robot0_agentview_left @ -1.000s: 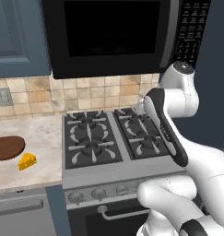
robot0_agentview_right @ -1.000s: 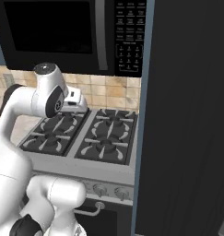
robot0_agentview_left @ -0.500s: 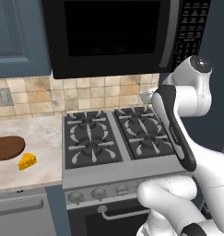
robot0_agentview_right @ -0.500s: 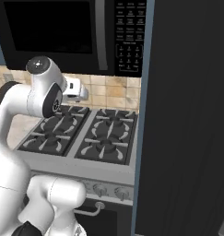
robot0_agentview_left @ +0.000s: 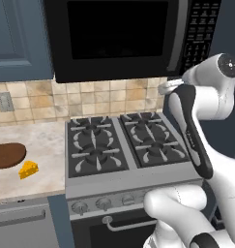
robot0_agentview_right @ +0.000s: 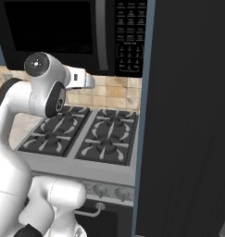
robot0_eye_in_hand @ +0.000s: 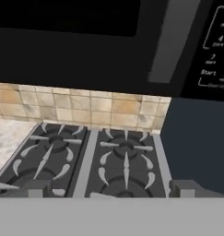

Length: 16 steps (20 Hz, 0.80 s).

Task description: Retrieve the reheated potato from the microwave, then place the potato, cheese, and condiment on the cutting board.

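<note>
The gripper (robot0_eye_in_hand: 109, 189) is held wide open and empty, raised toward the microwave (robot0_agentview_left: 124, 34), presumably to reach its handle (robot0_agentview_left: 176, 36). The door is seen shut.

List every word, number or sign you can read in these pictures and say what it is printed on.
"Start": on the keypad panel of the microwave, hand view.
"7" and "0": white digits just above and beside it on that panel, barely legible.
All other keypad markings in the left and right base views: too small and blurred to read.
Stove knobs: no readable marks.
</note>
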Tool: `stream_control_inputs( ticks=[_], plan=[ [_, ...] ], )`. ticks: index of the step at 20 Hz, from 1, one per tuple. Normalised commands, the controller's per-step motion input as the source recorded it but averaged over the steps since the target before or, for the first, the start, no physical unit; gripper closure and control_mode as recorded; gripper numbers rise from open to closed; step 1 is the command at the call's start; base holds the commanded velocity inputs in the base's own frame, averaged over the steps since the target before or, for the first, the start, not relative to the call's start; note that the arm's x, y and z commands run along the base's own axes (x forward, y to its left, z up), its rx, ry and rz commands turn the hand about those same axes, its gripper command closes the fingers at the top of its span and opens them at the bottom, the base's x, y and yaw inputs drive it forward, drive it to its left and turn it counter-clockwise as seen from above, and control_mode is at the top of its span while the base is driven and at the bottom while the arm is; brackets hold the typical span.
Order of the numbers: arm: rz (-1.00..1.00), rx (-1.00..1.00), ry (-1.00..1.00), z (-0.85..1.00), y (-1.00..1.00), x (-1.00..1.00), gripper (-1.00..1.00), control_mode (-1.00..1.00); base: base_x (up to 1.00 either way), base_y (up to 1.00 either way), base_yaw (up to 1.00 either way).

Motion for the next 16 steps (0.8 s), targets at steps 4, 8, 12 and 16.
stream_control_inputs(
  ticks=[4, 8, 12, 16],
  plan=[
    [-0.1, 0.02, -0.01, 0.59, -0.27, 0.07, -1.0, -1.0, 0.0, 0.0, 0.0],
    [-0.06, 0.01, 0.02, 0.39, -0.24, 0.07, -1.0, -1.0, 0.0, 0.0, 0.0],
    [-0.01, 0.01, 0.0, 0.39, -0.23, 0.09, -1.0, -1.0, 0.0, 0.0, 0.0],
    [0.0, 0.05, 0.0, 0.34, -0.14, 0.14, -1.0, -1.0, 0.0, 0.0, 0.0]
  ],
)
